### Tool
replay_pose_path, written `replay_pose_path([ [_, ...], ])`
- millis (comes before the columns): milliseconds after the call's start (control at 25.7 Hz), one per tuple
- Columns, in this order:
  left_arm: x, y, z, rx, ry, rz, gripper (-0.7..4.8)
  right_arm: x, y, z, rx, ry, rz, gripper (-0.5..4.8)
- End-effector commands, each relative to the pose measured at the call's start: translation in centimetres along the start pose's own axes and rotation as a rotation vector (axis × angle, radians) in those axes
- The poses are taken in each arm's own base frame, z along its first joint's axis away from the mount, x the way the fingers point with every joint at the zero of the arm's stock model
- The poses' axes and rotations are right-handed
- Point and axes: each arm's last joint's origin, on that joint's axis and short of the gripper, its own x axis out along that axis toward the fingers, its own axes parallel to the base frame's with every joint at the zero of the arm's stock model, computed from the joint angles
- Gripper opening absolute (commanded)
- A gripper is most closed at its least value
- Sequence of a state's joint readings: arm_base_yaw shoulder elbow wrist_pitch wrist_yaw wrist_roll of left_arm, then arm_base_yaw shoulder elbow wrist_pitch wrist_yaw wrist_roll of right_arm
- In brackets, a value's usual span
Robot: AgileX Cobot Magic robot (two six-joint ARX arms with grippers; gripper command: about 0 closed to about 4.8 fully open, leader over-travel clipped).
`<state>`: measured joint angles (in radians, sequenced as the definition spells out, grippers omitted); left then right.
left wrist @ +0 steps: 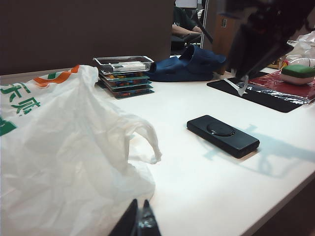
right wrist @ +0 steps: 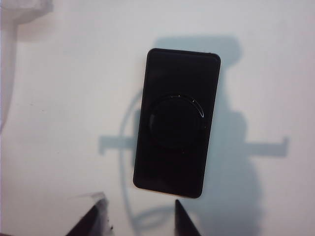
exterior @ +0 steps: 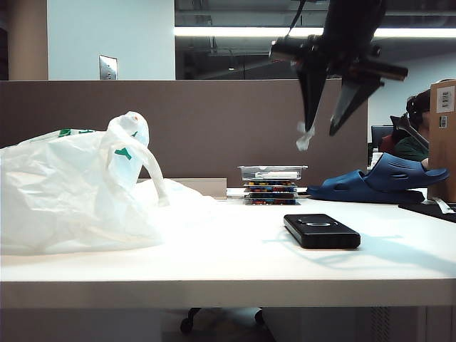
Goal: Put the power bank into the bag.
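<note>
Black two-fingered arms, seen mostly as dark silhouettes

The right pincer (exterior: 324, 139) has two long, tapering black fingers, wide at the root and narrowing to blunt points, fixed under a boxy black wrist block with short rods sticking out at its sides; a scrap of pale tape or film clings to one fingertip (exterior: 305, 137). Of the left pincer (left wrist: 139, 222) only two slim black finger ends show, glossy and pressed side by side.
</note>
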<state>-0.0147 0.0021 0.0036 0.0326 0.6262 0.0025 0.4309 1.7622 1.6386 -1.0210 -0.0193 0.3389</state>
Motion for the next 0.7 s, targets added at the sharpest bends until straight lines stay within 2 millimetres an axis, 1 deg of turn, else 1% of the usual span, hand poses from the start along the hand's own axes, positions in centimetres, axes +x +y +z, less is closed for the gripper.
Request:
replay_pose_path([
  [39, -0.03, -0.02, 0.25, 0.004, -0.010, -0.004, -0.05, 0.12, 0.04, 0.17, 0.037, -0.012, -0.011, 2.45],
  [117, -0.03, -0.02, 0.25, 0.004, -0.010, -0.005, -0.05, 0.25, -0.02, 0.24, 0.038, -0.021, -0.036, 3.09],
  [155, -0.03, -0.02, 0.25, 0.004, -0.010, -0.005, -0.05, 0.25, -0.08, 0.29, 0.039, -0.033, -0.060, 4.07],
  [194, -0.03, -0.02, 0.25, 0.004, -0.010, -0.004, -0.05, 0.25, -0.08, 0.35, 0.042, -0.040, -0.063, 4.55],
  [427, -0.03, -0.02, 0.25, 0.004, -0.010, -0.005, -0.06, 0.27, 0.10, 0.85, 0.059, -0.092, -0.043, 4.56],
  [505, -0.03, -0.02, 0.25, 0.004, -0.010, -0.005, -0.05, 0.31, 0.12, 0.92, 0.064, -0.099, -0.040, 4.74],
  [699, -0.03, -0.02, 0.25, 0.004, -0.010, -0.005, -0.05, 0.91, 0.15, 0.90, 0.072, -0.079, -0.041, 4.79],
])
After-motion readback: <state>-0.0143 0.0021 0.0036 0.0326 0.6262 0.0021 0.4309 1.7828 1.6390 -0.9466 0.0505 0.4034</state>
